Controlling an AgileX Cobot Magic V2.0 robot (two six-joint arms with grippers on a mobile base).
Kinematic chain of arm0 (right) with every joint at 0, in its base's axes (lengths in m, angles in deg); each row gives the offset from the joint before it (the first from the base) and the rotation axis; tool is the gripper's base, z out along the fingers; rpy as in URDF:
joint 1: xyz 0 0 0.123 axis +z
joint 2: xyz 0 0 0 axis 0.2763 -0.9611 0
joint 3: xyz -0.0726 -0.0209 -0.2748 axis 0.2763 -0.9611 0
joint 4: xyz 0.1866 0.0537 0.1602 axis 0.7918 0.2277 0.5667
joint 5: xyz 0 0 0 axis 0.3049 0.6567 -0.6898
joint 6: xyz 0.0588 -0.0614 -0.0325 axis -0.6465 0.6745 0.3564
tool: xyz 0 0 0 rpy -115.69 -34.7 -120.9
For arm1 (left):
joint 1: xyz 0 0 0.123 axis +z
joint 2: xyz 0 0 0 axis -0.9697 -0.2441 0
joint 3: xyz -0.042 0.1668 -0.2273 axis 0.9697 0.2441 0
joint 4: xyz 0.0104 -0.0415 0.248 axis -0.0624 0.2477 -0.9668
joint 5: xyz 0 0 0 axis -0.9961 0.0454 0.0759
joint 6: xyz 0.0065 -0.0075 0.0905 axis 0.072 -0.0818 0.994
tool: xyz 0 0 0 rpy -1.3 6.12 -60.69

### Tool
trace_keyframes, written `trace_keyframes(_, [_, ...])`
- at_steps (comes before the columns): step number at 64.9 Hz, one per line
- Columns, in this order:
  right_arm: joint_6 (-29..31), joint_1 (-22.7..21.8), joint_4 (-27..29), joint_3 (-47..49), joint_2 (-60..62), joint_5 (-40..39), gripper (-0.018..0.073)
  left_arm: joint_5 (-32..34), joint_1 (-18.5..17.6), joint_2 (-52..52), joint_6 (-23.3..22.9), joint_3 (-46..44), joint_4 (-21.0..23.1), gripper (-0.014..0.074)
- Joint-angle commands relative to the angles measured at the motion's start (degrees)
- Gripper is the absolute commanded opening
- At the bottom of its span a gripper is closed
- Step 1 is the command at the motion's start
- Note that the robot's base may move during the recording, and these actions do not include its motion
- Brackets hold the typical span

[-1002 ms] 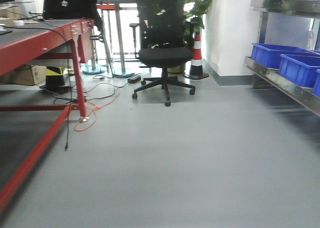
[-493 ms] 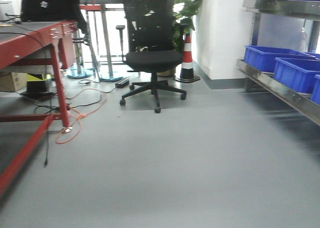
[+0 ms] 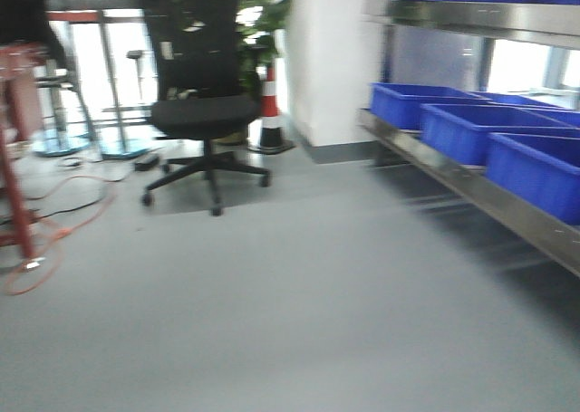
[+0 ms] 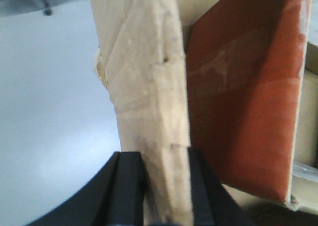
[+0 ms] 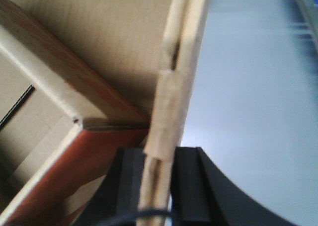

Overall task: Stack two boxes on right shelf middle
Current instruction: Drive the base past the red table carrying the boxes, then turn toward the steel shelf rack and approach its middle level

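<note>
We hold the box (image 4: 144,87) above the grey floor with both arms. The left gripper (image 4: 164,188) has its black jaws closed tight on one cardboard wall, and the right gripper (image 5: 159,186) is clamped the same way on another wall. Inside the box lies a smaller carton (image 4: 243,112) with a red-brown face. Ahead on the right, the steel shelf (image 3: 507,215) carries blue bins (image 3: 458,127), whose insides are hidden from us.
</note>
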Motion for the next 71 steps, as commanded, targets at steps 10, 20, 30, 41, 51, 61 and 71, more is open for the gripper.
trace_keyframes(10, [0.24, -0.46, -1.91, 0.45, 0.48, -2.15, -0.0162, 2.64, 0.08, 0.97, 0.49, -0.90, -0.15, -0.0111])
trace_keyframes(20, [0.24, -0.46, -1.91, 0.45, 0.48, -2.15, -0.0162, 2.64, 0.08, 0.97, 0.49, -0.90, -0.15, -0.0111])
trace_keyframes(30, [0.24, -0.46, -1.91, 0.45, 0.48, -2.15, -0.0162, 2.64, 0.08, 0.97, 0.49, -0.90, -0.15, -0.0111])
trace_keyframes(41, [0.24, -0.46, -1.91, 0.45, 0.48, -2.15, -0.0162, 2.64, 0.08, 0.97, 0.49, -0.90, -0.15, -0.0111])
trace_keyframes(51, [0.24, -0.46, -1.91, 0.45, 0.48, -2.15, -0.0162, 2.64, 0.08, 0.97, 0.49, -0.90, -0.15, -0.0111])
trace_keyframes(61, [0.24, -0.46, -1.91, 0.45, 0.48, -2.15, -0.0162, 2.64, 0.08, 0.97, 0.49, -0.90, -0.37, -0.0111])
trace_keyframes(71, [0.24, -0.46, -1.91, 0.45, 0.48, -2.15, -0.0162, 2.64, 0.08, 0.97, 0.49, -0.90, -0.37, -0.0111])
